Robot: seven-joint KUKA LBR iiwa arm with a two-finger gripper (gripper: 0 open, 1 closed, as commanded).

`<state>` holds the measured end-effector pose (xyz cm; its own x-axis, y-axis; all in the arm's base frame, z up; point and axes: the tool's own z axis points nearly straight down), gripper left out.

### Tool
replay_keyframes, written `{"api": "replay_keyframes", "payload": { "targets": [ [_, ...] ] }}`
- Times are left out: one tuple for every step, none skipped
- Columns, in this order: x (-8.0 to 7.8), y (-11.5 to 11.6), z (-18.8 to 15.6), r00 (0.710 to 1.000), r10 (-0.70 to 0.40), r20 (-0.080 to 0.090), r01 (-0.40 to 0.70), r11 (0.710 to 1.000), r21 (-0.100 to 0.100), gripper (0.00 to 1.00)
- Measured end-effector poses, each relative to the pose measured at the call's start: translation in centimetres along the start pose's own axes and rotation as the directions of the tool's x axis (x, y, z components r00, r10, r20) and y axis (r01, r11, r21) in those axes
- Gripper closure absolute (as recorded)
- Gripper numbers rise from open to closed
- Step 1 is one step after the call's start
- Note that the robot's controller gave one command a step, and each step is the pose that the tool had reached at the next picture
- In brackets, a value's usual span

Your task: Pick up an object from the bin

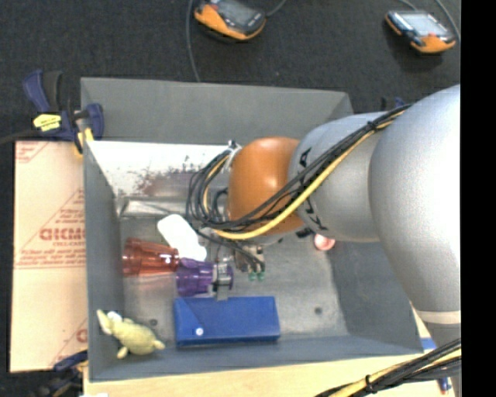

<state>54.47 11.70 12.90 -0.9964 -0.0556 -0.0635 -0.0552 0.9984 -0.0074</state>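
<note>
The grey metal bin (pixel 101 233) sits on a dark surface (pixel 124 39). Two orange-and-black devices (pixel 230 17) with cables lie on that surface beyond the bin.

The arm (pixel 387 178) comes down into the bin under its orange cover (pixel 260 182). The hand (pixel 222 277) is low over the bin floor, right against a purple see-through cup (pixel 192 276). I cannot tell whether the hand is open or closed.

The purple cup lies on its side, its long axis running straight away from the hand toward the bin's left wall. Its far end meets a red see-through cup (pixel 147 260) lying in the same line.

A white piece (pixel 180 233) lies just beyond the purple cup. A blue box (pixel 226 319) lies just in front of the hand, and a pale yellow toy animal (pixel 129 334) sits farther out in the corner.
</note>
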Motion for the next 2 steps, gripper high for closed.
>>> {"api": "replay_keyframes", "payload": {
  "targets": [
    [0.3, -1.5, 3.3, 1.0, 0.021, 0.002, -0.021, 1.0, 0.0, 0.0],
    [1.0, -0.5, 5.1, 1.0, 0.009, 0.006, -0.009, 1.0, -0.001, 0.0]
  ]
}}
